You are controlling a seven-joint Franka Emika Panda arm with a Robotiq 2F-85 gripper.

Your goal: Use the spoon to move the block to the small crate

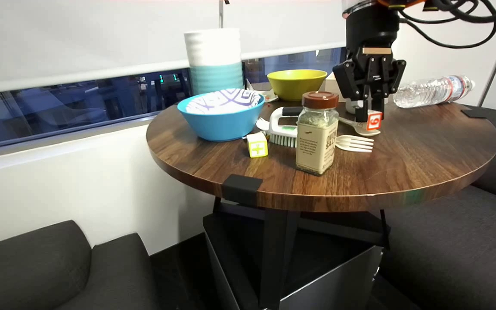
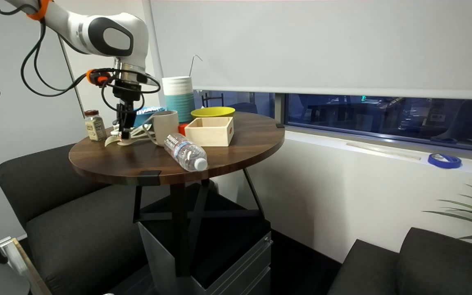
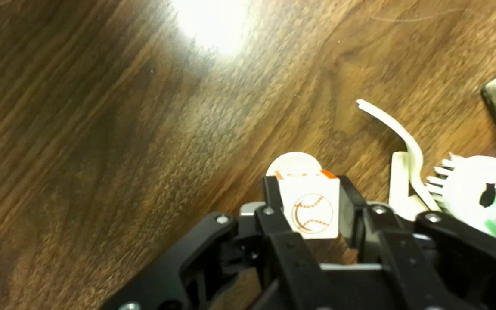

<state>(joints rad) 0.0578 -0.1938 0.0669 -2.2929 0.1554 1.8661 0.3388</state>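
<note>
The block has an orange-red face with a 6 and, in the wrist view, a white face with a baseball drawing. My gripper points down and is shut on the block at its fingertips. The pale spoon lies on the table. Its bowl shows just beyond the block, under the fingertips; whether the block touches it I cannot tell. The spoon's handle is partly hidden. The small crate is light wood, open at the top, across the table behind the mug and bottle. The gripper is apart from it.
A mug and a lying water bottle stand between gripper and crate. A fork, brush, spice jar, yellow cube, blue bowl and yellow-green bowl share the round table.
</note>
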